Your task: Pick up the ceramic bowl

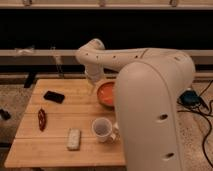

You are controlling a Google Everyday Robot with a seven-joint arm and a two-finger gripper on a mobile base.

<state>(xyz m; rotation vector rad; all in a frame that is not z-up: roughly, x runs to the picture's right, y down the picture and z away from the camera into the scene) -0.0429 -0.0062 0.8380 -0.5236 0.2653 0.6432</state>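
Note:
The ceramic bowl [106, 93], round, shallow and orange-red, sits on the wooden table [60, 107] at the back right. Its right part is hidden behind my white arm. My gripper [92, 87] hangs from the wrist just left of the bowl, close to its left rim and well above the table. A small white cup [102, 129] stands in front of the bowl, nearer the front edge.
A black phone [53, 96] lies at the back left. A red object [42, 119] lies at the left edge. A white bar [74, 139] lies near the front edge. My bulky arm [150, 110] covers the table's right side. Cables [200, 107] lie on the floor at the right.

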